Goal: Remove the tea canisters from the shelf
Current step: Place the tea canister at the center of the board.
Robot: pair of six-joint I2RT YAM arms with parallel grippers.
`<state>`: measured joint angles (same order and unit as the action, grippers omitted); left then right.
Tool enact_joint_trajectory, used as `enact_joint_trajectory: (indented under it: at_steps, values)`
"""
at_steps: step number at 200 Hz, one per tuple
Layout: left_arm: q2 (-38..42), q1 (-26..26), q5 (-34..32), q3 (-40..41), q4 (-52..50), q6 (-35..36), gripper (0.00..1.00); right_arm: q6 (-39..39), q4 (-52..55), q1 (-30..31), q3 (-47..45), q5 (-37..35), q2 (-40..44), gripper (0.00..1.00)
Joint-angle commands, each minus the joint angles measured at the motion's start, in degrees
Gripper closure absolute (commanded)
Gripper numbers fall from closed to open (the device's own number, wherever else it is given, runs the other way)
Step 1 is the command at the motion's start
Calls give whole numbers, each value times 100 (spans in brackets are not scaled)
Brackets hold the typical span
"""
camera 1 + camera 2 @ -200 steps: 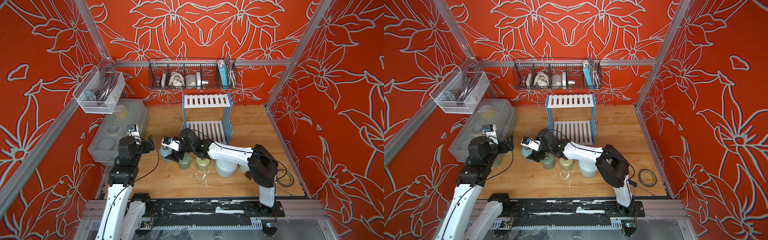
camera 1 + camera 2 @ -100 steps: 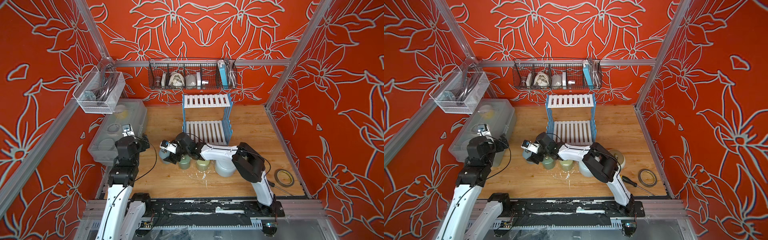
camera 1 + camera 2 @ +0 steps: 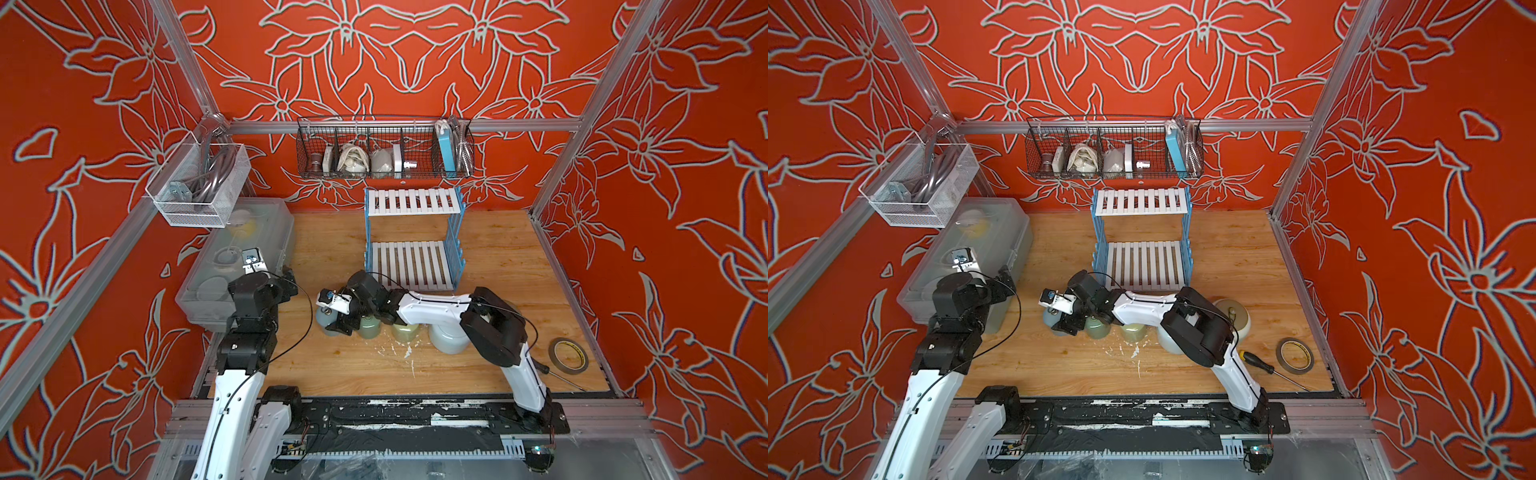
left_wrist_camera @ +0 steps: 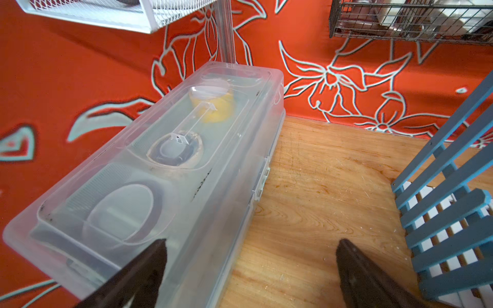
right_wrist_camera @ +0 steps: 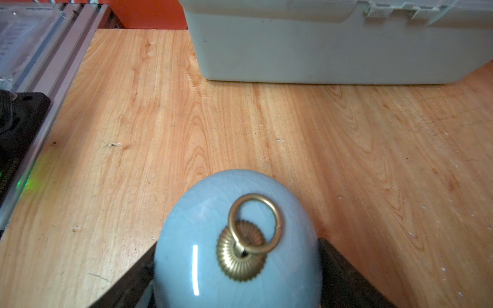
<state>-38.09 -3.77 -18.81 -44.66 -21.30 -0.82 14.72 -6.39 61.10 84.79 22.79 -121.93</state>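
Observation:
The shelf [image 3: 411, 262] [image 3: 1144, 266] stands at the back with both white slatted tiers bare. Several tea canisters stand in a row on the wood in front of it. My right gripper [image 3: 336, 322] [image 5: 237, 244] is shut on the small grey-blue canister [image 3: 325, 322] [image 5: 202, 213] at the row's left end, one finger on each side below its brass ring. Beside it are the green canister [image 3: 369, 328], the olive one [image 3: 404, 332] and the large pale-blue one [image 3: 446, 343]. The cream canister [image 3: 1235, 320] sits behind my right elbow. My left gripper [image 3: 286, 282] [image 4: 252, 241] is open and holds nothing.
A clear lidded plastic box [image 3: 232, 257] [image 4: 186, 149] lies along the left wall, close under my left gripper. A tape roll [image 3: 568, 356] and a screwdriver [image 3: 1262, 365] lie at front right. A black wire basket [image 3: 384, 147] and a white mesh basket [image 3: 199, 183] hang on the walls.
My right arm's elbow has swung left and its gripper has moved lower at the grey-blue canister. My left gripper has drawn back a little toward the plastic box.

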Motion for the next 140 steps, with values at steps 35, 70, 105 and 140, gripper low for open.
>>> enact_joint_trajectory:
  at_steps: [35,70,105,140]
  values:
    - [74,-30,76,38,170,73,2,155,-237,127,180,6,128,25]
    - [47,-22,97,-7,126,52,2,181,-391,148,6,-319,406,1]
    - [-67,26,259,-188,91,-15,2,92,-521,139,-273,-667,937,1]
    - [-162,150,771,-187,233,-54,2,39,-535,134,-766,-1093,1739,1]
